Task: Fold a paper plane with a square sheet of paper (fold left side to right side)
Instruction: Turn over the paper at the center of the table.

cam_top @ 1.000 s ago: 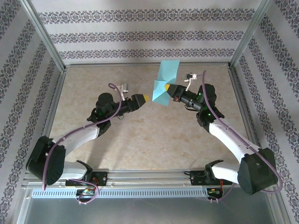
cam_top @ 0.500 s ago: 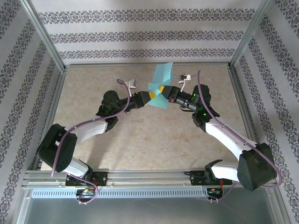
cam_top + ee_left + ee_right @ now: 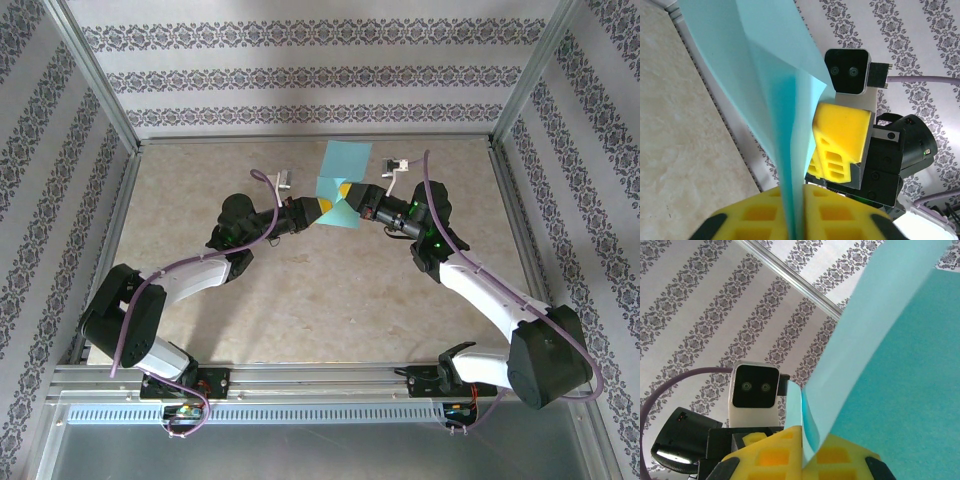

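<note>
The sheet of cyan paper [image 3: 345, 162] hangs in the air above the far middle of the marbled table [image 3: 300, 300], pinched from both sides. The left gripper [image 3: 318, 208] bites its left edge and the right gripper [image 3: 350, 194] grips it from the right, so the yellow tips almost meet with the paper between them. Both pairs of jaws are clamped down on the sheet with no gap to speak of. From above, the paper reads as a darker upper flap standing towards the back wall and a paler folded part below the tips. The left wrist camera adds the crease itself: the sheet rises edge-on from between that gripper's yellow pads [image 3: 835, 217], and the other gripper's yellow finger [image 3: 840, 142] is pressed to the paper just behind. The right wrist view shows the paper coming out of its own pads [image 3: 840, 457] as a broad cyan panel, with the left arm's white camera block [image 3: 755, 387] close beyond it. A second ago the left gripper stood apart from the paper with its jaws wide; since then that arm has reached in and closed, and the upper flap sits squarer.
</note>
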